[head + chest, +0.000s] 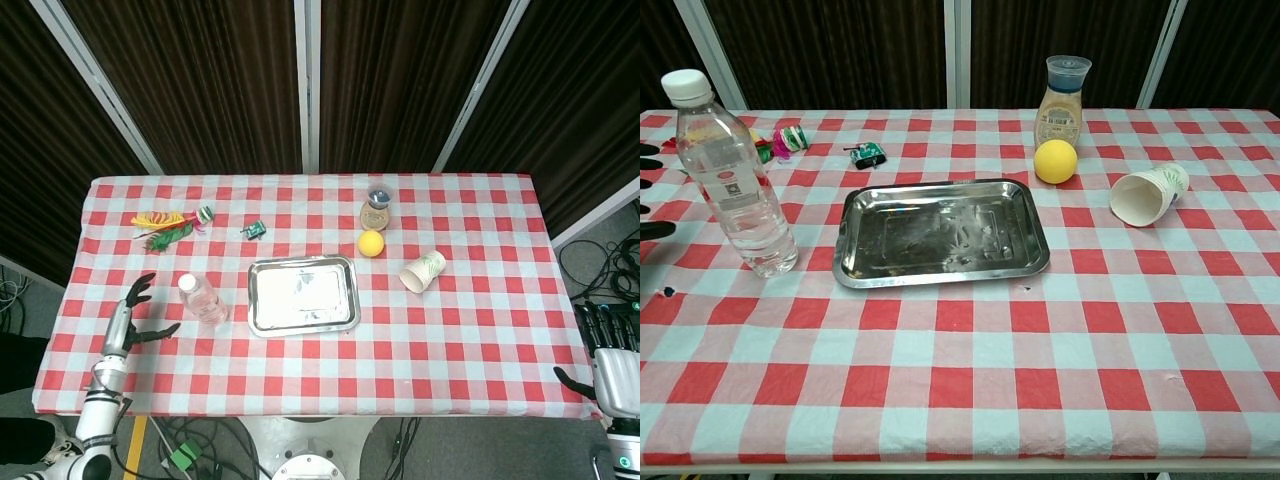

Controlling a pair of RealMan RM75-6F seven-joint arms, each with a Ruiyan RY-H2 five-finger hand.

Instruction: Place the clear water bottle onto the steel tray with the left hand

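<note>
The clear water bottle (203, 299) (732, 178) with a white cap stands upright on the checked cloth, just left of the steel tray (303, 294) (941, 233), which holds nothing. My left hand (133, 316) hovers a short way left of the bottle with fingers spread, holding nothing; only its fingertips (652, 229) show at the chest view's left edge. My right hand (612, 360) hangs open off the table's right front corner.
A yellow ball (371, 243), a lidded jar (377, 206) and a tipped paper cup (422, 270) lie right of the tray. A small green toy (253, 230) and colourful trinkets (165, 227) sit at the back left.
</note>
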